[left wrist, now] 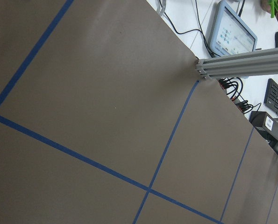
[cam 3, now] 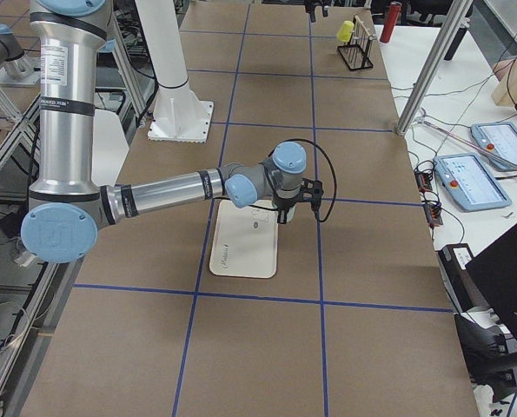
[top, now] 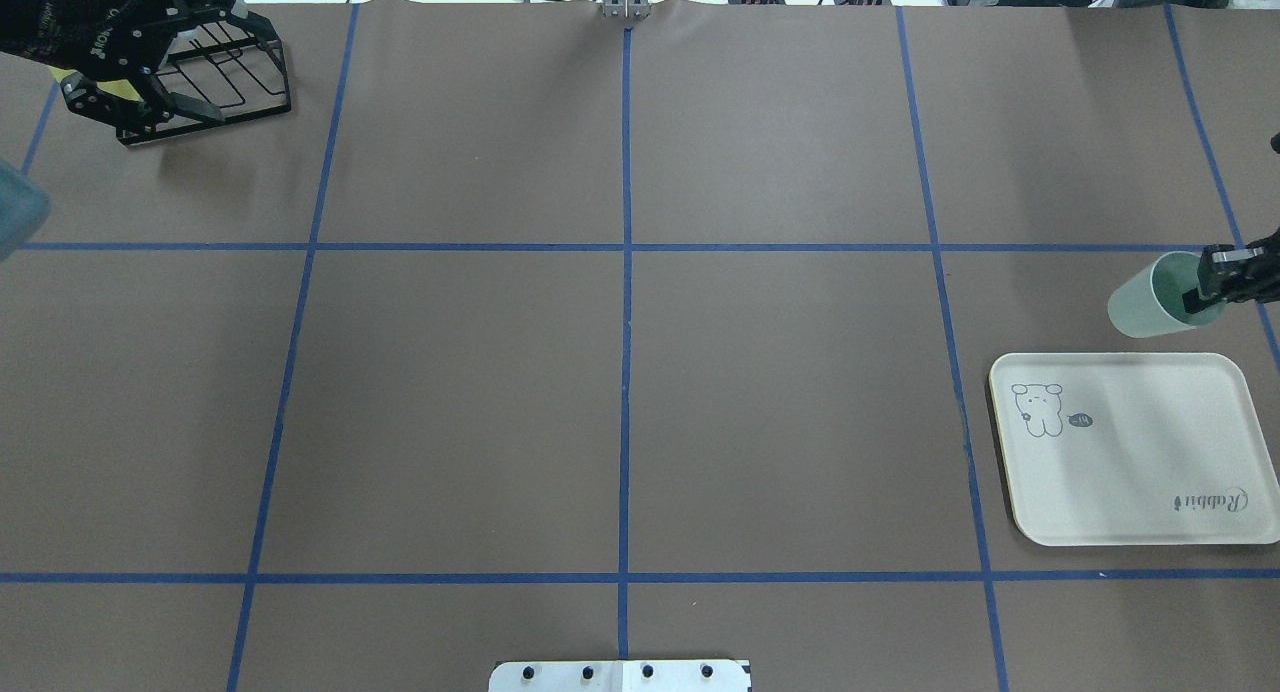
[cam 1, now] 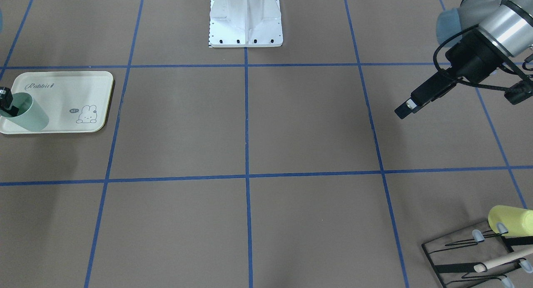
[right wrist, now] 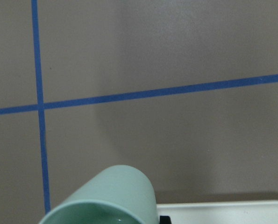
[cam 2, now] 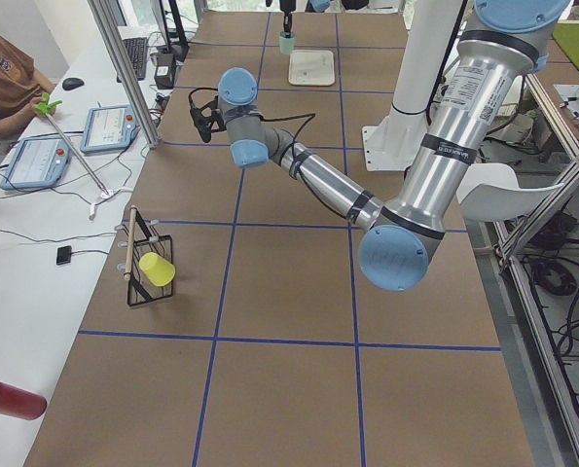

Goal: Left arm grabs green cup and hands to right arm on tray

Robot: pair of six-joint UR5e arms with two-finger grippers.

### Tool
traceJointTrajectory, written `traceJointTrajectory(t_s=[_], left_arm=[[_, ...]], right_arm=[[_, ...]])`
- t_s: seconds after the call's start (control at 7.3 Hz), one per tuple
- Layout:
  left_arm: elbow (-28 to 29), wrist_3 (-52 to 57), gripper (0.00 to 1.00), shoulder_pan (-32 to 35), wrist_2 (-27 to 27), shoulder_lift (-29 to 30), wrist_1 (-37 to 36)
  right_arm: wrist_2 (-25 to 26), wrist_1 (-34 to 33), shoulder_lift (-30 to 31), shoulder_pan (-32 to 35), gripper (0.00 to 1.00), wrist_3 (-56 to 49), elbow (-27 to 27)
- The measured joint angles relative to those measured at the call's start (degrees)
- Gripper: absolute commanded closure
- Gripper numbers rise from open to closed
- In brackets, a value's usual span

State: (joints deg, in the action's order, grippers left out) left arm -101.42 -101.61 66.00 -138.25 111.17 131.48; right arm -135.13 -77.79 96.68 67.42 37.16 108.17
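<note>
The green cup (cam 1: 30, 112) hangs tilted, mouth toward the wrist, over the left end of the cream "Rabbit" tray (cam 1: 62, 88). My right gripper (cam 1: 7, 104) is shut on its rim, with one finger inside the cup. In the overhead view the green cup (top: 1150, 297) shows just past the tray's (top: 1130, 462) far edge, held by the right gripper (top: 1208, 290). The right wrist view has the cup (right wrist: 108, 196) low in frame, with a strip of the tray (right wrist: 223, 212) beside it. My left gripper (cam 1: 406, 109) hangs open and empty, far off near the wire rack.
A black wire rack (cam 1: 462, 259) at the table's edge holds a yellow cup (cam 1: 512, 221) and a wooden stick (cam 1: 504, 259). The white robot base (cam 1: 245, 26) stands at mid-table edge. A seated person and tablets (cam 2: 46, 146) are beside the table.
</note>
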Motion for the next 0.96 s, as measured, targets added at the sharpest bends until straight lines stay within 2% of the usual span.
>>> traceJointTrajectory(t_s=[0.41, 0.96], left_arm=[[-0.2, -0.1, 0.0, -0.3, 0.0, -0.2, 0.0], [-0.6, -0.1, 0.0, -0.4, -0.1, -0.1, 0.0]], right_arm=[[1.8, 3.9, 6.9, -2.6, 1.0, -1.1, 1.2], [1.8, 5.5, 7.9, -7.5, 1.0, -1.0, 0.1]])
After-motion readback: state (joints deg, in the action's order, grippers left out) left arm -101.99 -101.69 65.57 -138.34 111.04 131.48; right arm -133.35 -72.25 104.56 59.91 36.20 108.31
